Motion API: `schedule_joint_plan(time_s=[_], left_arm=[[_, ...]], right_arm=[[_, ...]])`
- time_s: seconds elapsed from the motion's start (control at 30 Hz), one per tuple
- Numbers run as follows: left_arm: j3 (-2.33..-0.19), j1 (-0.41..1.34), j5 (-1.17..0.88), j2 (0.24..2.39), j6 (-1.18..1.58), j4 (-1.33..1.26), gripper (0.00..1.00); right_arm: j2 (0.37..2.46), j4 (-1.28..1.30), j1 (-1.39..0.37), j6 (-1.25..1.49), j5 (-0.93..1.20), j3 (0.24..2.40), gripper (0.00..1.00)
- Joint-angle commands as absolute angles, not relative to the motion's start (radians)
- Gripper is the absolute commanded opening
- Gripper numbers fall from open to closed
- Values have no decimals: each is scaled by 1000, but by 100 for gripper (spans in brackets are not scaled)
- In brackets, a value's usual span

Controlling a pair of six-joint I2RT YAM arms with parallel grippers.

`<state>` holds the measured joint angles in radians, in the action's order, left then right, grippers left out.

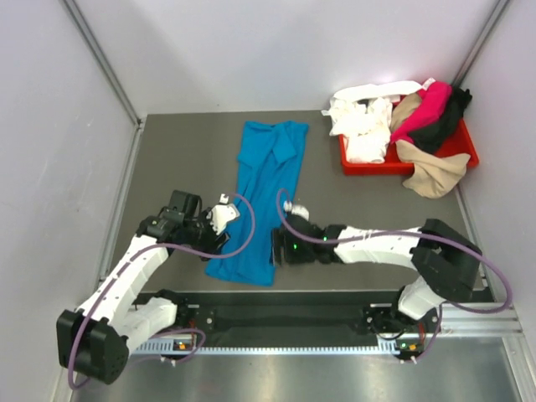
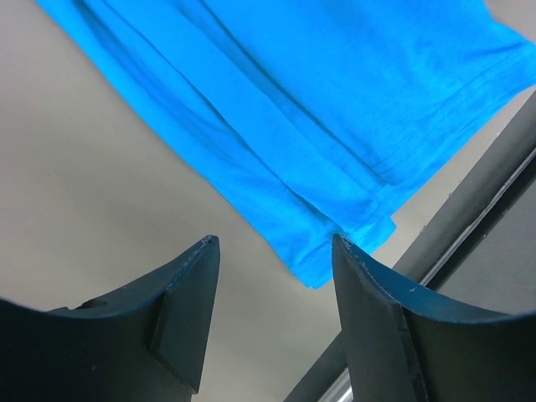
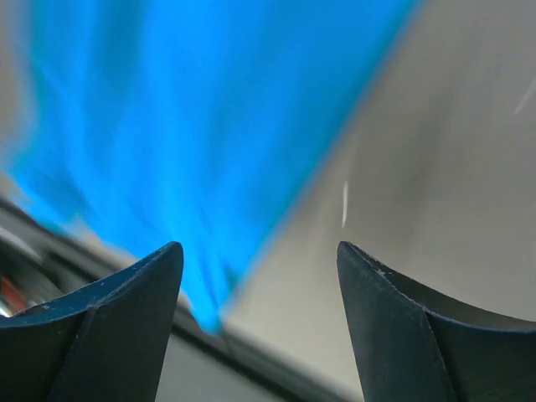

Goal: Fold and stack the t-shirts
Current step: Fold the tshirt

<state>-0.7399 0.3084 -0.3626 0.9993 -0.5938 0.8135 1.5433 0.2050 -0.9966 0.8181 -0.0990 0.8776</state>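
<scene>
We see both our left hand [image 1: 219,219] and right hand [image 1: 276,248] spread, flanking the blue t-shirt [image 1: 261,197] on the surface [image 1: 184,159].

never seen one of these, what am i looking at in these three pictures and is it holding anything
Two white robot arms are bolted at the table's near edge. The overhead picture looks down on both; the other two come from cameras on each wrist, showing that arm's own dark fingers. A blue t-shirt, folded into a long strip, lies flat in the middle. At back right a red tray holds a heap of white, magenta, black and tan shirts. The left gripper and right gripper both stand open by the shirt's near end, holding nothing.
</scene>
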Motion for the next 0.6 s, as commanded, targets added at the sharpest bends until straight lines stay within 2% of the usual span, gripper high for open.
schedule_joint_plan(time_s=[0.0, 0.1, 0.3, 0.4, 0.43, 0.5, 0.57], left_arm=[[-721, 307, -397, 937, -610, 778, 61], [-712, 307, -399, 933, -611, 778, 61], [-699, 308, -406, 914, -606, 775, 61], [-701, 308, -419, 914, -606, 776, 61], [-703, 308, -423, 914, -609, 775, 60], [-696, 314, -443, 919, -614, 758, 59], [-677, 333, -494, 908, -650, 724, 59]], right_arm=[[1517, 169, -1104, 1037, -123, 805, 73], [1526, 181, -1170, 1101, -153, 793, 71], [1640, 42, -1178, 1155, -81, 770, 65], [1667, 8, -1178, 1170, -40, 755, 40], [1660, -23, -1177, 1178, -38, 721, 19], [1610, -37, -1163, 1200, -35, 680, 1], [1556, -14, -1151, 1209, -31, 599, 0]])
